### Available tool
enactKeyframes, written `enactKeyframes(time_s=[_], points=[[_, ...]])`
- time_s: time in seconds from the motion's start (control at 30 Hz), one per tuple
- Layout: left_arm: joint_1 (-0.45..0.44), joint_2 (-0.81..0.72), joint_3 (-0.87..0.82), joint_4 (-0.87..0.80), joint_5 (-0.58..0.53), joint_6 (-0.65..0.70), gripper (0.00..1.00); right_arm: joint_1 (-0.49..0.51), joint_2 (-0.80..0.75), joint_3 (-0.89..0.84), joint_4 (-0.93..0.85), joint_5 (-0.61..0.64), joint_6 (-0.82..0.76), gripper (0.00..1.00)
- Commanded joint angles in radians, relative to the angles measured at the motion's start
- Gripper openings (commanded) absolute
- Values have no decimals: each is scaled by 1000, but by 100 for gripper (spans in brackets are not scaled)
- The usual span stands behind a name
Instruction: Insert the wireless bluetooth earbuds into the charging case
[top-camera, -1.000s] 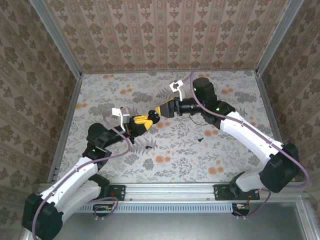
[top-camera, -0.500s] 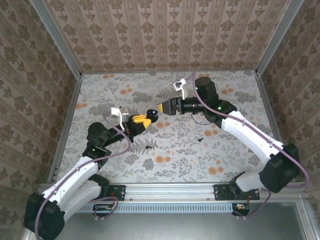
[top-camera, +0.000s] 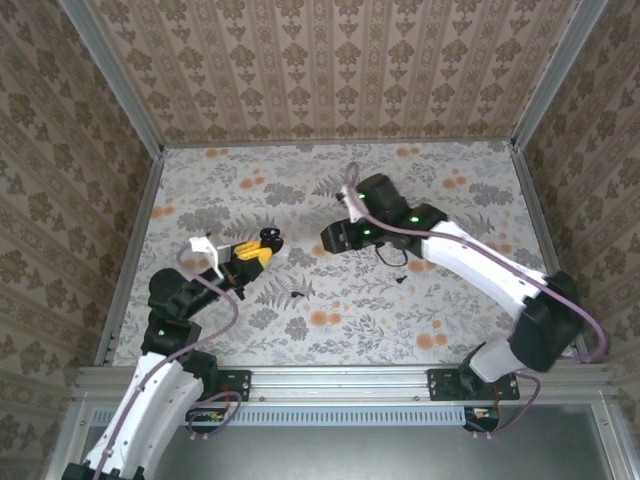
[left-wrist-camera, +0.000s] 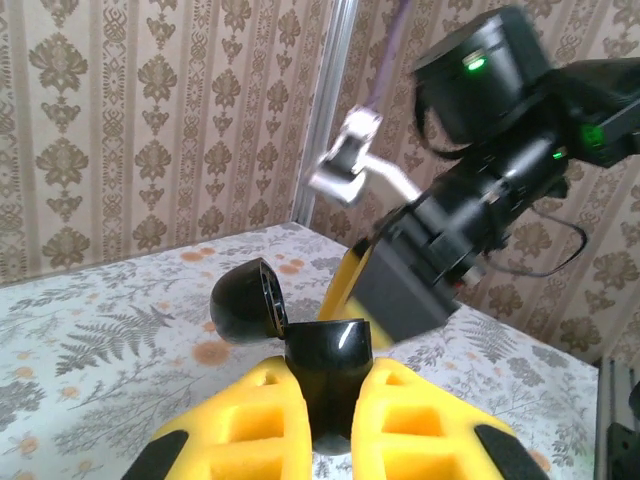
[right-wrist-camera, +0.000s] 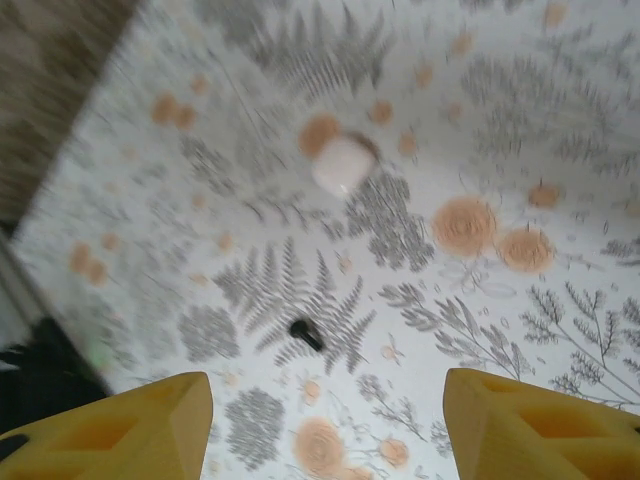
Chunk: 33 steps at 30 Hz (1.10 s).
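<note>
- Top external view: the left end effector (top-camera: 254, 251) stood over the left-centre of the floral counter (top-camera: 450, 190). It was closed on the charging case (top-camera: 268, 237), which appeared as a small glossy black box.
- Left wrist view: the yellow fingers (left-wrist-camera: 250, 425) clamped the body of the case from both sides. Its round hinged lid (left-wrist-camera: 248, 300) stood open, tilted back to the left. The right arm's dark wrist housing (left-wrist-camera: 500, 150) was close behind it.
- Top external view: the wireless bluetooth earbuds lay loose on the counter, outside the case. One earbud (top-camera: 297, 296) lay near the left end effector, and the other earbud (top-camera: 400, 279) lay beside the right arm, well apart from the first.
- Right wrist view: the right end effector (right-wrist-camera: 325, 390) was open above the counter, its yellow fingers spread wide with nothing between them. One earbud lay on a fern print ahead of it, and a small white rounded object (right-wrist-camera: 343, 165), blurred, lay farther on.
</note>
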Motion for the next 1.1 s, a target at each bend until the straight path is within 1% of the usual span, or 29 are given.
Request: enactKeyframes(time_s=[0.0,0.03,0.17,0.33,0.47,0.77,0.9,1.07], points=[[6,-89,20,-120,-31,58,0,17,104,73,-118,71,-96,61],[6,-115,26,-137,-62,60,0,20,135,82,-110,64,-97,59],[5,-187,80,-221,-76,86,0,64,258,150,-122,51,-129,56],[6,-201,156,-287,-83,118,0,158,427,294,-205,58,-195,56],[6,-200,190,-310,-81,127,0,208,531,409,-282,74,-245,56],[6,-201,201,-316,-85,128,0,271,692,598,-447,148,-342,49],[5,-201,199,-317,-86,128,0,278,730,636,-475,148,-359,45],[5,-198,195,-315,-87,126,0,287,777,681,-515,164,-381,44]])
